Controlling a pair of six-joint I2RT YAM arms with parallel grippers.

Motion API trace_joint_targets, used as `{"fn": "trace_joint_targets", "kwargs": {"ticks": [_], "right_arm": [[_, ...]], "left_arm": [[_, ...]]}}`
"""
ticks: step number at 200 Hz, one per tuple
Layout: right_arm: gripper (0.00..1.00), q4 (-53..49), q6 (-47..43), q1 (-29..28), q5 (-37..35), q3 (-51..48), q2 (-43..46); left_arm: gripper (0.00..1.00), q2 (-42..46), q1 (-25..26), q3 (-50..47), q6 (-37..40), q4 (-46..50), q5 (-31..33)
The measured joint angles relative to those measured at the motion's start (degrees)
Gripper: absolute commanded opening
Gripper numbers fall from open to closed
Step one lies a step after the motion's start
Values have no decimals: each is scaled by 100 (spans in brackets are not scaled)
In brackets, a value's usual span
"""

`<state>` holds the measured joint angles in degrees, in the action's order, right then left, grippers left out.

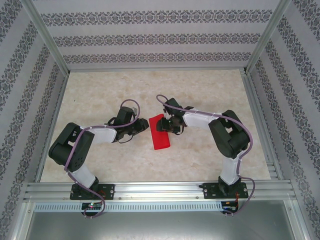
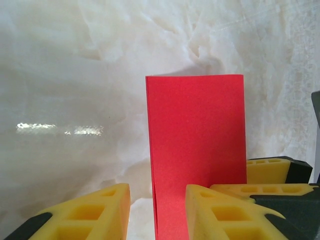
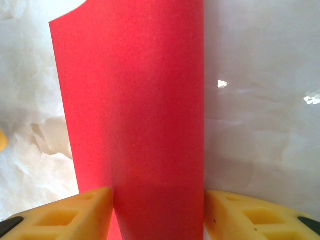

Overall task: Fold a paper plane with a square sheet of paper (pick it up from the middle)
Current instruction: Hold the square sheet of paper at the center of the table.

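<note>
On the marbled table (image 1: pixel 100 95), seen from above, my left arm (image 1: pixel 75 147) reaches in from the lower left; my left gripper (image 1: pixel 142 131) sits just left of the red paper (image 1: pixel 161 136), which lies at mid-frame as a narrow folded rectangle; my right gripper (image 1: pixel 162 126) meets the paper's upper end, with my right arm (image 1: pixel 227 135) bending away to the lower right.

From my left wrist, the left gripper (image 2: pixel 157 200) has its jaws parted; bare table shows between the left finger (image 2: pixel 90 215) and the paper's left edge; the right finger (image 2: pixel 225 215) overlaps the lower part of the paper (image 2: pixel 195 130), which runs up the centre of the frame; another yellow finger (image 2: pixel 267 170) sits just beside the paper's right edge at lower right.

From my right wrist, the right gripper (image 3: pixel 157 200) holds its jaws well apart; the paper (image 3: pixel 135 100) spans the whole gap between them, its edges at both fingers; I cannot tell whether they squeeze it.
</note>
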<state>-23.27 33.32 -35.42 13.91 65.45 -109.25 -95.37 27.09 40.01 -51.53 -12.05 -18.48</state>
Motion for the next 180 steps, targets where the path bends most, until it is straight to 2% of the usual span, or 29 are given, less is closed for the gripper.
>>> {"fn": "trace_joint_targets", "kwargs": {"ticks": [121,180], "right_arm": [[54,0,-50,-66,-212,7,-68],[53,-17,-179,-173,-492,7,-79]], "left_arm": [[35,4,4,0,328,-116,103],[32,-42,4,120,321,-116,-70]]}}
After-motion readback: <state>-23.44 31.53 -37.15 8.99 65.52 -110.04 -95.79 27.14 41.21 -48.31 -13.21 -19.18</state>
